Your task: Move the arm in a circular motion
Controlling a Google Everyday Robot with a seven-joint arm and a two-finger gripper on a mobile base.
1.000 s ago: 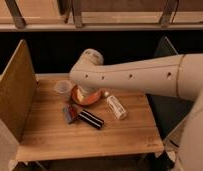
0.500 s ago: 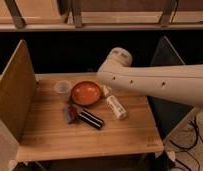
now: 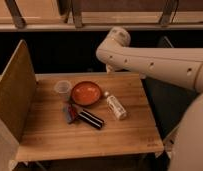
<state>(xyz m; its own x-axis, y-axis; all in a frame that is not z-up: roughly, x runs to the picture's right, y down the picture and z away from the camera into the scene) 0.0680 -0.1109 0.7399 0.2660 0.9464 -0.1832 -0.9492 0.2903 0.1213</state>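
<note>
The arm (image 3: 160, 64) is thick and cream-white with small dark dots. It reaches from the right edge across the back of the wooden table (image 3: 120, 135). Its rounded elbow joint (image 3: 117, 39) is raised high above the table's far edge, behind the orange bowl (image 3: 86, 93). A short cream stub (image 3: 109, 68) shows just below the arm. The gripper is mostly hidden behind the arm and only this stub of it shows.
On the table are a clear plastic cup (image 3: 62, 88), a white bottle lying on its side (image 3: 116, 106), a black bar-shaped item (image 3: 91, 119) and a small blue-red packet (image 3: 71, 114). A wooden panel (image 3: 15, 90) stands at the left. A dark panel (image 3: 167, 100) is at the right, and the robot's body (image 3: 192, 142) is at the lower right.
The arm has swung up and to the right, away from the bowl it partly covered. The elbow is now higher and farther back. The table objects have not moved.
</note>
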